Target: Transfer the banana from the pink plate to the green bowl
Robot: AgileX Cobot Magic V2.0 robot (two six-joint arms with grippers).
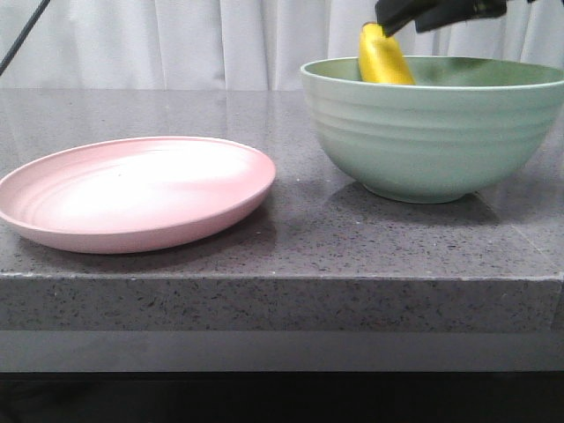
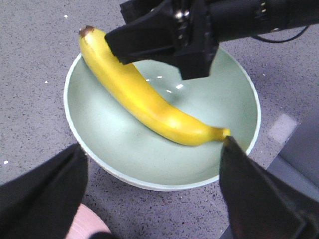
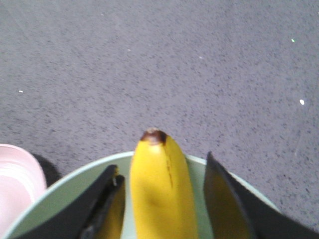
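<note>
The yellow banana (image 1: pixel 383 57) lies in the mint-green bowl (image 1: pixel 432 132) at the right, its brown-tipped end leaning on the far rim. In the left wrist view the banana (image 2: pixel 144 102) stretches across the bowl's inside (image 2: pixel 99 134). My right gripper (image 3: pixel 160 164) is open over the bowl, one finger on each side of the banana (image 3: pixel 159 189) with a gap on both sides. It shows dark at the top of the front view (image 1: pixel 414 13). My left gripper (image 2: pixel 151 146) is open and empty above the bowl's near rim. The pink plate (image 1: pixel 132 189) at the left holds nothing.
Plate and bowl stand on a grey speckled stone counter (image 1: pixel 291 238) with a front edge near the camera. White curtains (image 1: pixel 220 40) hang behind. A thin dark cable (image 1: pixel 22 35) crosses the top left corner.
</note>
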